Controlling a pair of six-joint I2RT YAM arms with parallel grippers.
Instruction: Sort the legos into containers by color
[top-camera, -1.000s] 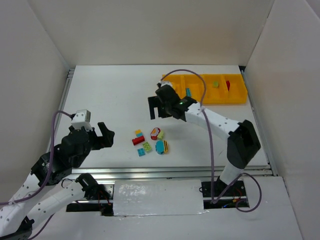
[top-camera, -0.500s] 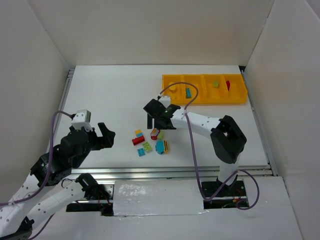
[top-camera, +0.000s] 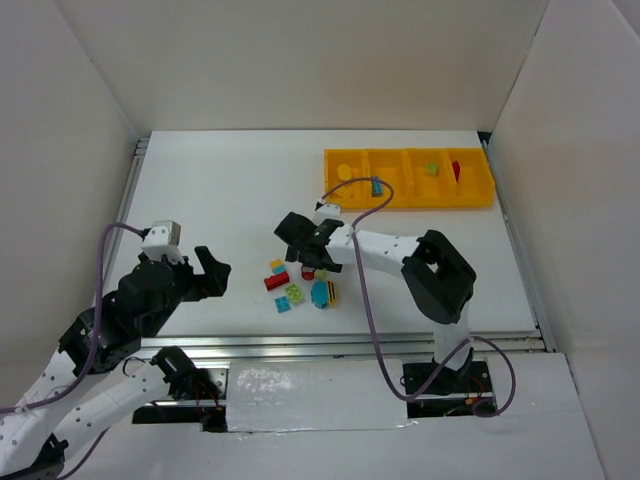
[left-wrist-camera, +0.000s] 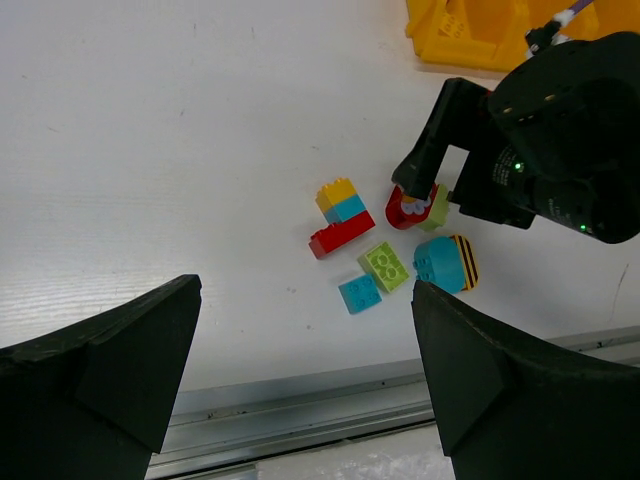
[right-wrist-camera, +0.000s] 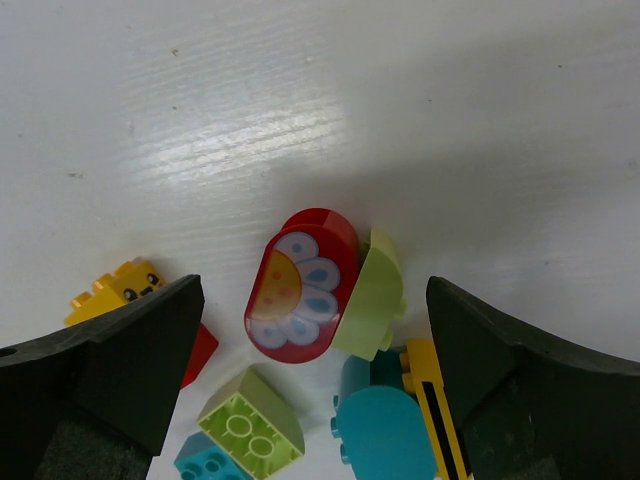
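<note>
White table (top-camera: 220, 190) between white walls, loose legos (top-camera: 298, 285) clustered near centre, yellow tray (top-camera: 410, 204) at 1 o'clock holding blue, green and red bricks, right gripper (top-camera: 305, 257) jaws wide apart over red flower brick (right-wrist-camera: 300, 290), gripping nothing, left gripper (top-camera: 207, 272) at 8 o'clock, spread wide, empty.

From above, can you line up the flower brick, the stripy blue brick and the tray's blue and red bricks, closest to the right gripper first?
1. flower brick, between the fingers of the right gripper.
2. stripy blue brick, just beside it, toward the arms' bases.
3. blue brick, in the second compartment from the left of the tray.
4. red brick, in the far-right compartment.
</note>
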